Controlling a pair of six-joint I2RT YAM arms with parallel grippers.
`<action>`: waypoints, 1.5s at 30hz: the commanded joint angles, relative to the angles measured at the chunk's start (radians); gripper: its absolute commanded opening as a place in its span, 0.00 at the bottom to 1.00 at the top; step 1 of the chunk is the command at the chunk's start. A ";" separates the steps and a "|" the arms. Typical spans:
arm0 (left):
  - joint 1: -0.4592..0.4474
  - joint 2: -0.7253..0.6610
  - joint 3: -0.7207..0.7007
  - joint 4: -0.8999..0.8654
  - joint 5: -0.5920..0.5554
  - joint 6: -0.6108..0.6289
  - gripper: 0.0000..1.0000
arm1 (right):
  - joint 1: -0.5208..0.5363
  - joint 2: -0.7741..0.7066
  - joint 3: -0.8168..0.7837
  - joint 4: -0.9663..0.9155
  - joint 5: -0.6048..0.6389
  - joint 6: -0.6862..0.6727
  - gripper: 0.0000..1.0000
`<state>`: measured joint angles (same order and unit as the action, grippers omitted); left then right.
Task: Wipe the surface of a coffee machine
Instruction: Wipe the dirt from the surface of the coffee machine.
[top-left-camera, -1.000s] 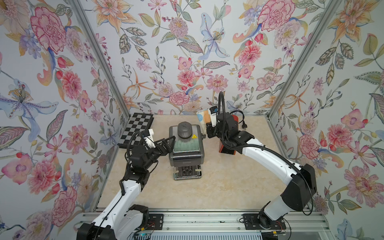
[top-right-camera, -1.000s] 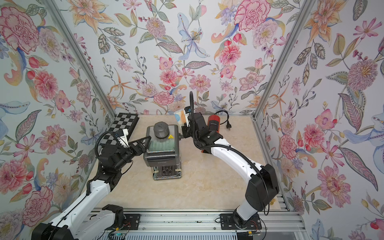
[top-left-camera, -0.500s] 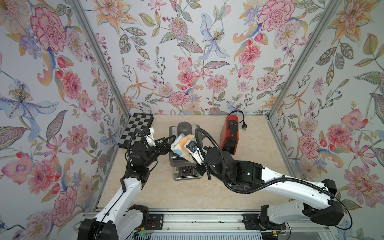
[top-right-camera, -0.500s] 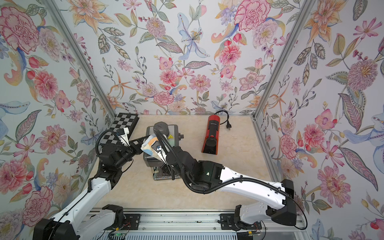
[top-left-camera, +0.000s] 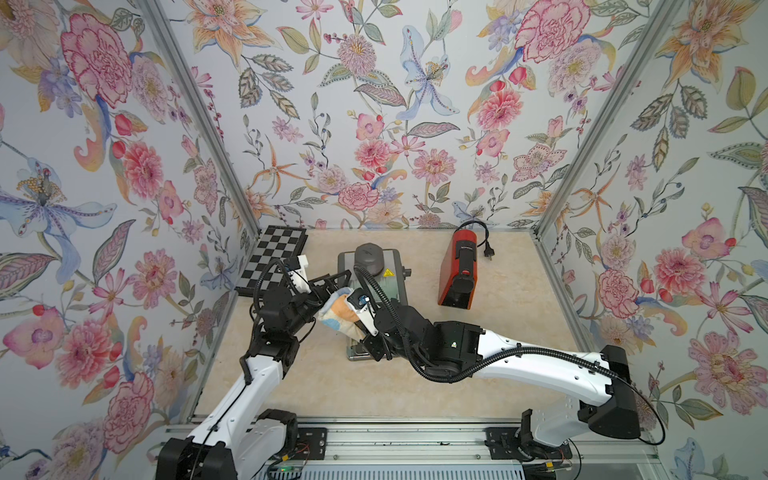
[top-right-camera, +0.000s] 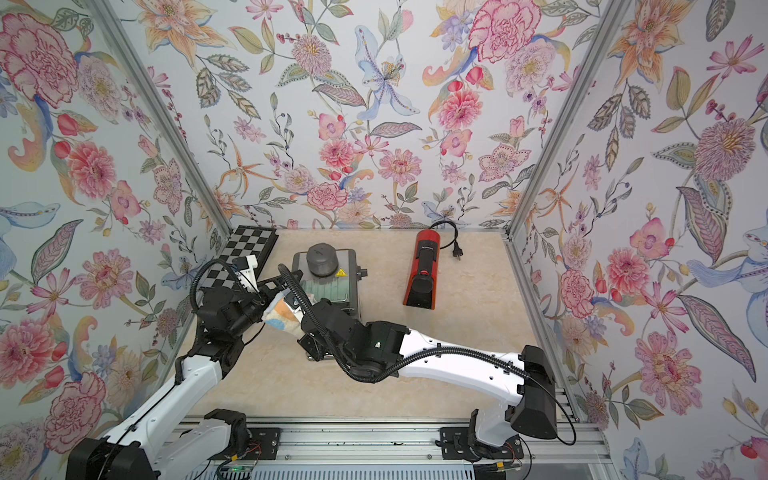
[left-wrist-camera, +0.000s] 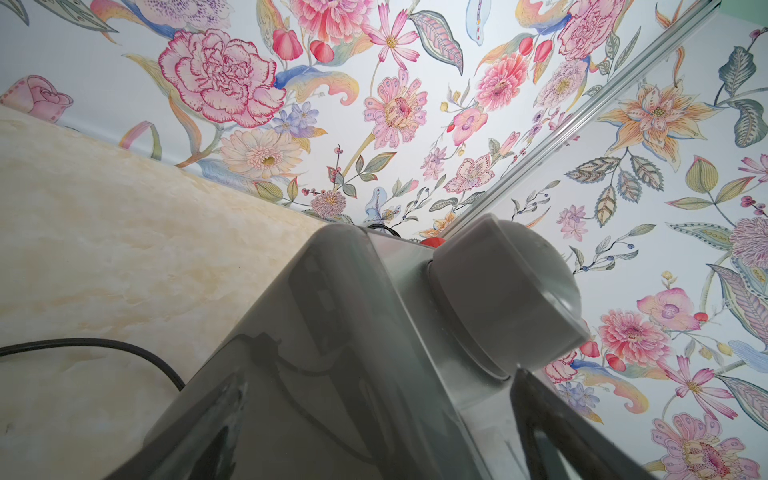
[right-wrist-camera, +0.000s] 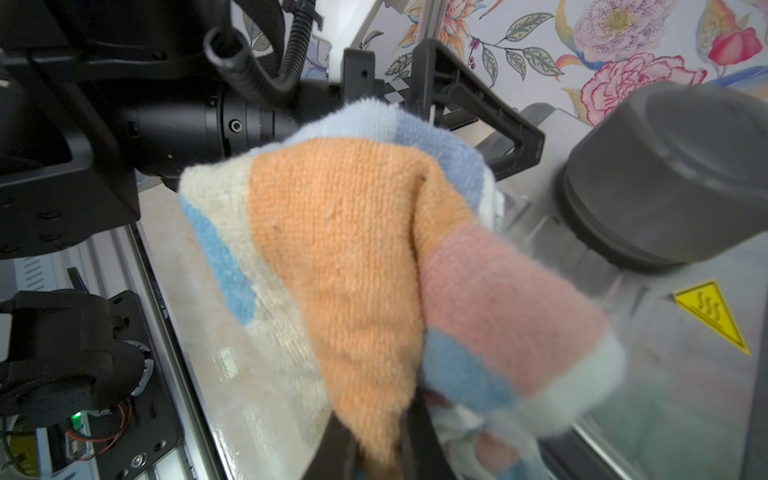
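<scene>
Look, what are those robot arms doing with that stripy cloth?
The right arm has its jaws shut on the cloth and holds it against the top edge of the grey coffee machine to wipe it. The left arm has its jaws open at the machine's side, apparently steadying it. A red coffee machine lies untouched farther back.
</scene>
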<state>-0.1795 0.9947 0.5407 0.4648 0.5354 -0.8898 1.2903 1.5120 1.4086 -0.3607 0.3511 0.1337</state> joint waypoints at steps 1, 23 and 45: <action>0.003 0.017 -0.026 -0.114 0.025 0.063 0.99 | -0.065 -0.052 -0.073 -0.127 0.095 0.076 0.00; 0.004 -0.002 -0.034 -0.115 0.023 0.060 0.99 | -0.029 0.027 -0.038 -0.035 0.029 0.035 0.00; 0.004 0.010 -0.007 -0.138 0.007 0.066 0.99 | -0.041 -0.224 -0.285 -0.017 0.011 -0.051 0.00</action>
<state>-0.1757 0.9855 0.5407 0.4286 0.5434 -0.8711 1.2312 1.2373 1.0954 -0.4324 0.3412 0.1238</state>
